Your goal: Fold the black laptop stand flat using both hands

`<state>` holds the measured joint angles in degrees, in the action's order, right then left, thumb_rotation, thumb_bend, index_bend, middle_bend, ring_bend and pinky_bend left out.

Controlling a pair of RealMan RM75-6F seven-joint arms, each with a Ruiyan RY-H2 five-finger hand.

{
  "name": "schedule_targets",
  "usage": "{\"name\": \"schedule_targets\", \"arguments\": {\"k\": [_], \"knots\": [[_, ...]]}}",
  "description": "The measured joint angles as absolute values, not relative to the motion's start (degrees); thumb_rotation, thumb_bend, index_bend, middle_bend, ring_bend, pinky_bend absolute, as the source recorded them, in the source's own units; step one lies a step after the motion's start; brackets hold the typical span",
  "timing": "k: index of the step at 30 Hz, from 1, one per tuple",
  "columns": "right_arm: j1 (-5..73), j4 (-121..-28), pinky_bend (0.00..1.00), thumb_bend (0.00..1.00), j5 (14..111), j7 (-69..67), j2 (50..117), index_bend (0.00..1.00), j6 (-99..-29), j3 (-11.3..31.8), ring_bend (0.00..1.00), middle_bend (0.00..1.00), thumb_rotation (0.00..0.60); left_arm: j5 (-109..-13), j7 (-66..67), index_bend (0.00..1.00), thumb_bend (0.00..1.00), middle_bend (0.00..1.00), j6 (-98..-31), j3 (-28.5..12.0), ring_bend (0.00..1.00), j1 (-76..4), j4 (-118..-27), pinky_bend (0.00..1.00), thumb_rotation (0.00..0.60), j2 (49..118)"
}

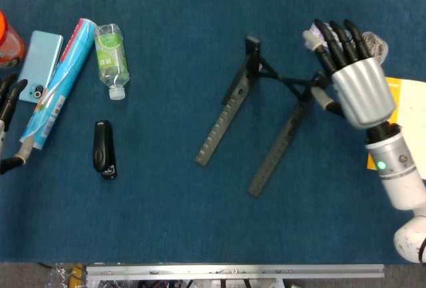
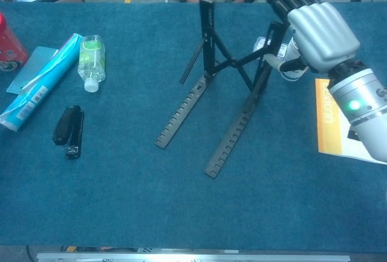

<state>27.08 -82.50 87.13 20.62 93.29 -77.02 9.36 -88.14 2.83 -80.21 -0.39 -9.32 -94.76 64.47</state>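
The black laptop stand (image 1: 229,116) stands unfolded mid-table, its two notched rails (image 2: 181,114) running toward the front left and its crossed struts raised. My right hand (image 1: 356,87) grips the stand's right upright, thumb on the near side and fingers behind it; the chest view shows the right hand (image 2: 317,29) at the top right. My left hand (image 1: 8,123) shows only at the far left edge of the head view, fingers apart, holding nothing, far from the stand.
A black stapler (image 1: 103,149), a small plastic bottle (image 1: 110,52), a blue tube box (image 1: 56,85), a phone (image 1: 38,65) and a red can (image 1: 6,38) lie at the left. A yellow book (image 2: 338,120) lies right of the stand, under my right forearm.
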Motion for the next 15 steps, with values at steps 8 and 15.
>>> {"name": "schedule_targets", "arguments": {"k": [8,15], "knots": [[26.14,-81.26,0.0,0.24,85.7,19.61,91.8,0.0,-77.45,9.49,0.0,0.0,0.6,-88.04,3.37,0.0,0.34,0.04,-79.79,-0.46,0.0,-9.66,-94.92,0.0,0.6,64.72],[25.85,-80.54,0.0,0.24,84.89,18.97,91.21,0.0,-77.64,9.84,0.0,0.0,0.6,-87.87,3.8,0.0,0.34,0.04,-79.56,-0.5,0.0,-9.83,-95.17,0.0,0.6,64.8]]}}
